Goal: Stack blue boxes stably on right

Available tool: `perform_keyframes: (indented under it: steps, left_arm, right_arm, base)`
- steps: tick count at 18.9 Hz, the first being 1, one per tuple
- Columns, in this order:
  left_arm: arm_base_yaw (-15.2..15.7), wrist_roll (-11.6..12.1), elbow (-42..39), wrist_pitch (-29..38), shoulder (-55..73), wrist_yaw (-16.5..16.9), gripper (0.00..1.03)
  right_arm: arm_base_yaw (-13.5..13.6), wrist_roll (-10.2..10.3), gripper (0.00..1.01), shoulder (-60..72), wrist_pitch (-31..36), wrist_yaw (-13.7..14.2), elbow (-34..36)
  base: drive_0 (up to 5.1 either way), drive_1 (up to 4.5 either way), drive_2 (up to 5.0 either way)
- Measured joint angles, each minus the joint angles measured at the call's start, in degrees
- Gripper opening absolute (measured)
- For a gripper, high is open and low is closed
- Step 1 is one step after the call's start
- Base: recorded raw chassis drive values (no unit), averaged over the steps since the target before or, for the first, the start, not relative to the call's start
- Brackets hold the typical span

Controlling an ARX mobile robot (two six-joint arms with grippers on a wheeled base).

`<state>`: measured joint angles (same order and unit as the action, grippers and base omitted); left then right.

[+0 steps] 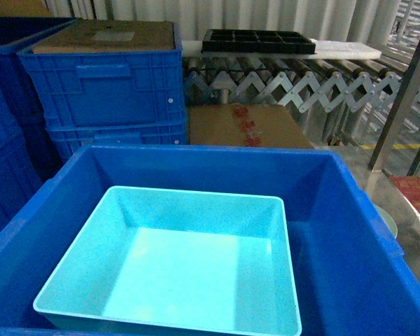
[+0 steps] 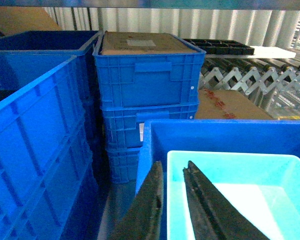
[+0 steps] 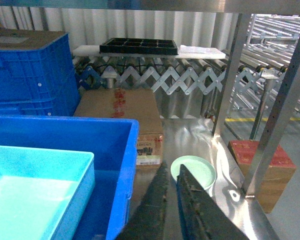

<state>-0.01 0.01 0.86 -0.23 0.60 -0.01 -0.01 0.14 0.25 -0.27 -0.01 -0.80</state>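
Observation:
One of the blue boxes, a light turquoise tub point(image 1: 196, 259), sits inside a large dark-blue crate point(image 1: 196, 159), towards its left side. The head view shows neither gripper. In the left wrist view my left gripper point(image 2: 172, 164) is narrowly open. The tub's point(image 2: 250, 190) left rim shows in the gap between its dark fingers. Nothing is visibly clamped. My right gripper point(image 3: 172, 167) is narrowly open and empty, hovering right of the crate point(image 3: 65, 135) over bare steel. The tub point(image 3: 30, 185) lies to its left.
Dark-blue ribbed crates point(image 1: 105, 84) are stacked at the back left, and another point(image 2: 35, 145) stands on the left. A cardboard box point(image 1: 248, 126) and a roller conveyor with a black tray point(image 1: 255, 40) lie behind. A pale green dish point(image 3: 195, 170), metal posts point(image 3: 230, 75) and a red-topped box point(image 3: 262, 155) stand on the right.

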Motion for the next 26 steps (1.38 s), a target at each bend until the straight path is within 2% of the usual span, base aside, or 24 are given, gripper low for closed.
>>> perform_keyframes:
  steps: [9,10,12,14,15,16,26]
  left_arm:
    - [0.0,0.0,0.0,-0.02,0.0,-0.02,0.47]
    - [0.0,0.0,0.0,0.0,0.0,-0.02,0.53]
    - [0.0,0.0,0.0,-0.02,0.0,-0.02,0.78]
    - [0.0,0.0,0.0,-0.02,0.0,-0.02,0.96]
    - [0.0,0.02,0.0,-0.02,0.0,-0.02,1.0]
    - [0.0,0.0,0.0,-0.02,0.0,-0.02,0.97]
    - [0.0,0.0,0.0,0.0,0.0,-0.02,0.98]
  right_arm:
    - [0.0,0.0,0.46,0.0,0.0,0.0,0.0]
    - [0.0,0.0,0.54,0.0,0.0,0.0,0.0]
    - [0.0,0.0,0.79,0.0,0.0,0.0,0.0]
    - [0.0,0.0,0.98,0.0,0.0,0.0,0.0]
    - [0.0,0.02,0.99,0.0,0.0,0.0,0.0]
    - [0.0,0.0,0.97,0.0,0.0,0.0,0.0]
    - [0.0,0.0,0.98,0.0,0.0,0.0,0.0]
  base:
    - [0.0,0.0,0.0]
    - [0.0,0.0,0.0]
    - [0.0,0.0,0.0]
    - [0.0,0.0,0.0]
    - [0.0,0.0,0.0]
    - [0.0,0.0,0.0]
    - [0.0,0.0,0.0]
